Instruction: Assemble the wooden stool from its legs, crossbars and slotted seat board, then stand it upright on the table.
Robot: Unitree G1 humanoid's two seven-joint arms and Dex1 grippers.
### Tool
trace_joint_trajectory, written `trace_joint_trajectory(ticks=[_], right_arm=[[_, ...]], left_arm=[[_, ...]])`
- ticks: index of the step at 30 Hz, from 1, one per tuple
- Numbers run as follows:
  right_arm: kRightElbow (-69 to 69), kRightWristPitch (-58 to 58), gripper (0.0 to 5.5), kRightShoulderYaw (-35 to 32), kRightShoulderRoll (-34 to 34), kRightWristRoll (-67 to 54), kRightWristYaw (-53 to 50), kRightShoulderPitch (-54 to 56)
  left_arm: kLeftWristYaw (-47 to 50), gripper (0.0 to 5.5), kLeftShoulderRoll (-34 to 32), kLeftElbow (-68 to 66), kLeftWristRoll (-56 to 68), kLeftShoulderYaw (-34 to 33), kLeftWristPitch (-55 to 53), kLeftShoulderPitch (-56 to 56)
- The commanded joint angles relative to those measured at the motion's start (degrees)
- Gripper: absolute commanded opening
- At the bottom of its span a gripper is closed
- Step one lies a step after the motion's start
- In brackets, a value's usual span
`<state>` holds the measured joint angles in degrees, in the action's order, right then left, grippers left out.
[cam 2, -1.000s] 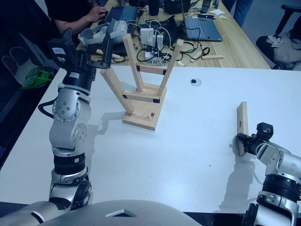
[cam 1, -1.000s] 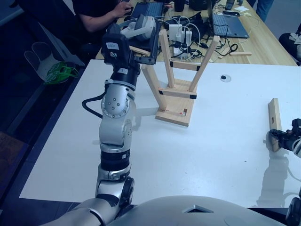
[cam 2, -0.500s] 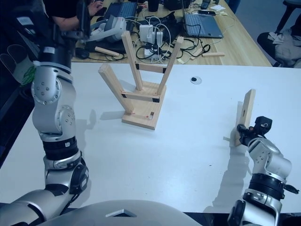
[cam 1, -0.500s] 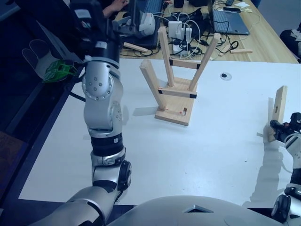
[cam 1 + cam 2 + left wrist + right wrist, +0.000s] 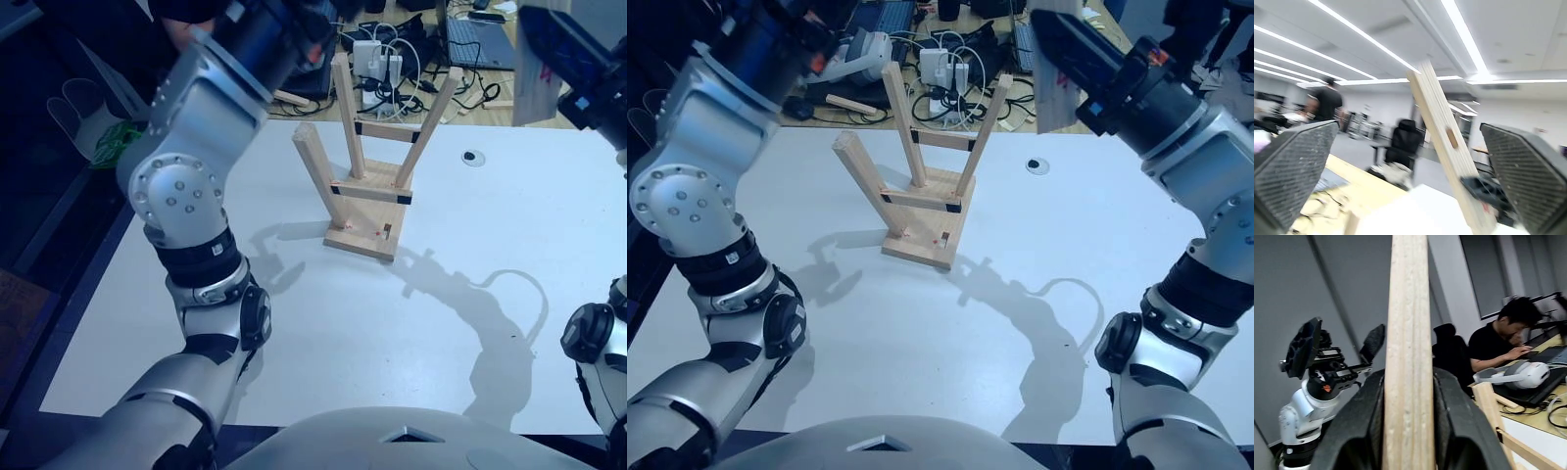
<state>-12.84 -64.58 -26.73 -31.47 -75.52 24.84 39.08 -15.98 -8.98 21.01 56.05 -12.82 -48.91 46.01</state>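
The part-built stool stands upside down mid-table: its seat board (image 5: 364,238) lies flat, three legs (image 5: 348,117) point up, and crossbars (image 5: 374,193) join them. My right gripper (image 5: 1080,70) is raised high over the table's far right and is shut on a loose wooden leg (image 5: 1408,333), which stands roughly upright between its fingers (image 5: 1457,431). My left gripper (image 5: 1338,343) is lifted high to the left of the stool, open and holding nothing, its pads (image 5: 1293,171) wide apart. From the left wrist view the held leg (image 5: 1442,132) shows across the gap.
A round cable grommet (image 5: 471,159) sits in the white table (image 5: 460,323) behind and to the right of the stool. Behind the table a wooden desk (image 5: 558,98) carries laptops, cables, a headset and loose wooden pieces (image 5: 500,111).
My right arm has lifted the wooden leg off the table's right edge and swung it high and inward. My left arm has risen up and away from the stool's legs.
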Motion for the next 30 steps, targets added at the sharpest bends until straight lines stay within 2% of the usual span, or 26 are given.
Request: trace_joint_trajectory(ticks=[1, 13, 21, 30], right_arm=[[-1.30, -3.89, 1.00, 2.63, -2.65, -7.79, 1.40, 0.03], [-5.52, -2.65, 1.00, 9.11, -6.09, -19.81, -0.45, -5.23], [-6.62, 2.59, 1.00, 11.85, -4.84, -21.37, -4.93, -5.30], [-7.67, 5.91, 1.00, 13.92, -5.07, -22.29, -7.06, -5.92]], left_arm=[[0.13, 5.40, -0.72, 2.77, 7.13, 1.57, -4.20, -1.51], [4.19, 5.40, -0.06, 4.99, 16.12, 6.04, -4.10, -5.20], [6.35, 4.08, 0.12, 5.11, 17.76, 7.09, -2.32, -6.12], [7.62, 2.88, -0.73, 5.17, 17.48, 8.90, -1.17, -7.37]])
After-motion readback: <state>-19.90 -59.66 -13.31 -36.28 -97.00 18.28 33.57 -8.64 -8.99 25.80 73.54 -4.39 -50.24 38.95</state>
